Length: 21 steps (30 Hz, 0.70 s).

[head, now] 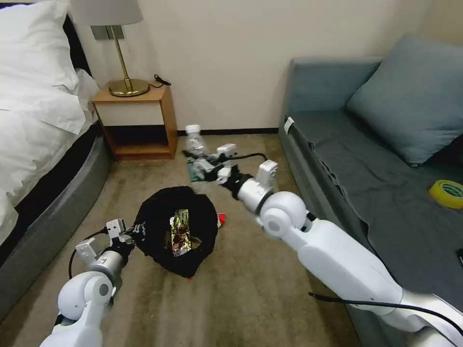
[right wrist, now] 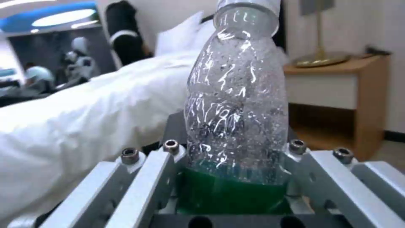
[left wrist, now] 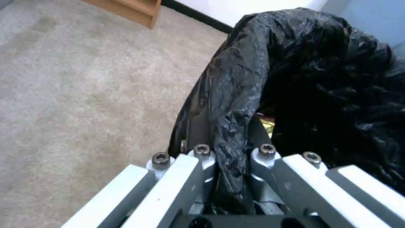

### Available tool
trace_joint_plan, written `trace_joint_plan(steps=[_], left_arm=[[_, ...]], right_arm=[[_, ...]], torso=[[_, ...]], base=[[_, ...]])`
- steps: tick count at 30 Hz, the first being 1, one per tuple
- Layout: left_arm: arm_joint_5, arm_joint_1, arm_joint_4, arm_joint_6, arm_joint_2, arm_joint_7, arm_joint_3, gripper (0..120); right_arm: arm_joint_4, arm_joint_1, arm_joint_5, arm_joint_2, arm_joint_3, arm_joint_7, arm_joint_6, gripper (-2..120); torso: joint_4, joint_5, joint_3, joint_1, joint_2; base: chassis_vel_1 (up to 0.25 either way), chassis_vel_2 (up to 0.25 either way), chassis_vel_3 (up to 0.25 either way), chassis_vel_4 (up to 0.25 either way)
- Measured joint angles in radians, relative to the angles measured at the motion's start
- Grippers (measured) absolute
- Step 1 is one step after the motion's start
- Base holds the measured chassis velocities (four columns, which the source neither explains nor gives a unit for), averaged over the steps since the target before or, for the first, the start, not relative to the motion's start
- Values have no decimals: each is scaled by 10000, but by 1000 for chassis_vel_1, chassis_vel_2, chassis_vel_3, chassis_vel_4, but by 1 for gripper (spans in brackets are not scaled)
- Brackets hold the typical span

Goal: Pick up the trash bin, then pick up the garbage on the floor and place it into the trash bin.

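Head view: two arms at work over the carpet between bed (head: 34,120) and sofa (head: 366,159). The left pincer (head: 129,237) is clamped on the left rim of the bin (head: 176,231), whose black liner is bunched between the fingers (left wrist: 202,164), as the left wrist view confirms. Held by the rim in this way, the bin keeps its mouth turned upward and open toward the other arm. A gold-brown wrapper (head: 180,237) lies inside it already. A red scrap (head: 221,220) shows just past the bin's right edge, and another bit of red peeks out at its near edge; whether either rests on the floor cannot be told.

The right pincer (head: 205,166) grips the bottle (head: 195,144) at its green-labelled lower part, cap end pointing away toward the nightstand (head: 137,123). The right wrist view shows the clear body standing up out of the closed fingers (right wrist: 147,177). The bottle hangs beyond the bin's far rim, not yet over the opening, so the transfer appears to be under way rather than complete. A low grip on the label leaves the long body free to drop in cleanly.

A tape roll (head: 446,193) sits on the sofa, apart from the task.
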Motion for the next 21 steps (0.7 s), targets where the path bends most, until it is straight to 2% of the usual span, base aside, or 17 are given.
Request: trace_joint_plan(steps=[15,21], left_arm=[[-680,381,-415,271,-69,21,-212,4],[-803,450,-472,276,-92,42,-237,4]], right_arm=[[-1049,-882,-1739,791,-604,-879,368,25],[-1148,-1102,-2110,737,-534,-989,417,42]], torso=[[0,1,0,0,1],[0,1,0,0,1]], base=[[0,0,0,0],[0,0,0,0]])
